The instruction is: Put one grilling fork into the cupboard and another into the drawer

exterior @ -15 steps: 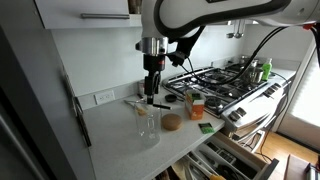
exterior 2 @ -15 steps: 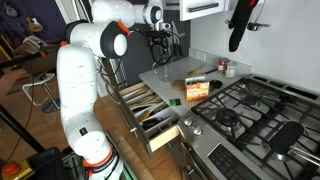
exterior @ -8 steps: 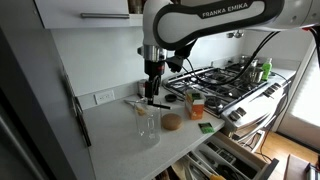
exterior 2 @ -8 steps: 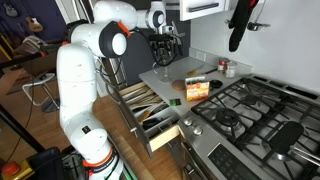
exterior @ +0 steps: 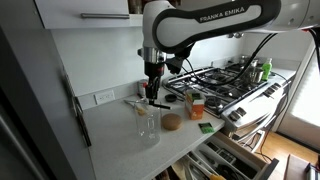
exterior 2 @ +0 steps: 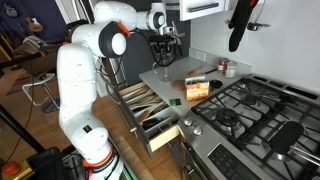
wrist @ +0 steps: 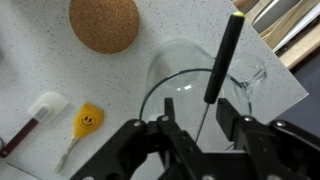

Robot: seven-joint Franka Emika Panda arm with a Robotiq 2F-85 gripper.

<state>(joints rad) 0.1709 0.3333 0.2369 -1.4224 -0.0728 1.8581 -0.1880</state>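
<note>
A clear glass (wrist: pixel 165 62) stands on the speckled counter, seen from above in the wrist view and in an exterior view (exterior: pixel 147 122). One grilling fork (wrist: pixel 224 55), with a black handle and a thin metal shaft, leans in it. My gripper (wrist: pixel 198 106) hangs straight over the glass (exterior: pixel 151 97) (exterior 2: pixel 163 58). Its jaws stand on either side of the fork's shaft, partly drawn in, with a gap on each side. The white cupboard (exterior: pixel 85 10) hangs shut above the counter. The drawer (exterior 2: pixel 150 106) is pulled out and holds utensils.
On the counter lie a round cork coaster (wrist: pixel 103 22) (exterior: pixel 172 122), a yellow smiley spatula (wrist: pixel 88 121), a white spatula (wrist: pixel 45 105) and a small box (exterior 2: pixel 197 88). A gas stove (exterior 2: pixel 250 112) borders the counter.
The jaws have drawn closer together around the fork's shaft. The arm has hardly shifted over the glass.
</note>
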